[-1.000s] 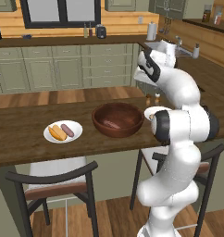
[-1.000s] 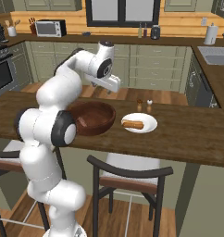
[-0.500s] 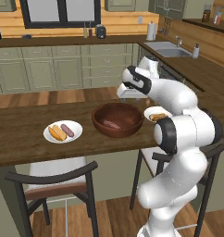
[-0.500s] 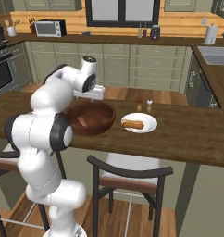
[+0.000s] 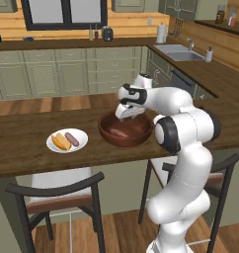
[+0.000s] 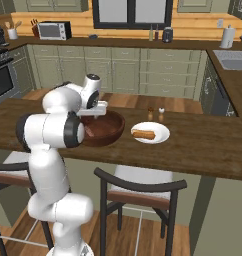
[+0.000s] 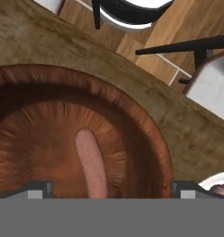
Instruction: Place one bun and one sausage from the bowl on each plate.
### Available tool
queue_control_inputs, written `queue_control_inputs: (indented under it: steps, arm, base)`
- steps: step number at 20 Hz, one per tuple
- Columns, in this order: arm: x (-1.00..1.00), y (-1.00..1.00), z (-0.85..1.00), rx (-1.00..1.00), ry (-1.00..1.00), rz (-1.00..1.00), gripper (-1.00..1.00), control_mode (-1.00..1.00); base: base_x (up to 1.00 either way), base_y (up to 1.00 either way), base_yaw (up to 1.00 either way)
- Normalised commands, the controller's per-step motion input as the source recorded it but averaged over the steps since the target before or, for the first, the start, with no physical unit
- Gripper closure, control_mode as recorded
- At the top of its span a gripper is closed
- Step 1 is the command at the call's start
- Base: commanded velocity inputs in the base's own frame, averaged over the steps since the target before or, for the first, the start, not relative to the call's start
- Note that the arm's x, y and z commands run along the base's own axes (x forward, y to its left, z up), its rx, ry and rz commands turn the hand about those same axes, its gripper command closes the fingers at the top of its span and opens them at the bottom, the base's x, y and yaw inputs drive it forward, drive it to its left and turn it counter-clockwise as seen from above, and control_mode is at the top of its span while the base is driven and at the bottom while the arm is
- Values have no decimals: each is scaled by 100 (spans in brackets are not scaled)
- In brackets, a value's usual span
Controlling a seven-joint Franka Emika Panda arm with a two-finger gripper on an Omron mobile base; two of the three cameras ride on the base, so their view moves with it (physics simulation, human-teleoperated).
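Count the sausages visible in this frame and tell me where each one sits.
2. One sausage lies in the wooden bowl under the open gripper; another sausage rests beside a bun on the left plate.

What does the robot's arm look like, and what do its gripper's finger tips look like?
The arm is made of glossy white, rounded segments joined by dark grey rings at the joints. Its shell is smooth and plain; no cables or markings can be made out. The hand is a white block. In the hand view the gripper has two small dark grey, square-edged fingertips.
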Motion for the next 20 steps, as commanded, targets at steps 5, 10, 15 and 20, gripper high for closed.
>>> queue_control_inputs:
  steps: [5,10,15,20]
  arm:
    - [44,0,-65,-7,1,23,-100,-100]
    - [12,-4,-75,-7,1,19,-100,-100]
    - [21,-24,-60,-1,0,15,-100,-100]
    - [40,-23,-36,0,0,15,-100,-100]
  base:
    - [0,0,0]
    - [0,0,0]
    - [0,0,0]
    - [0,0,0]
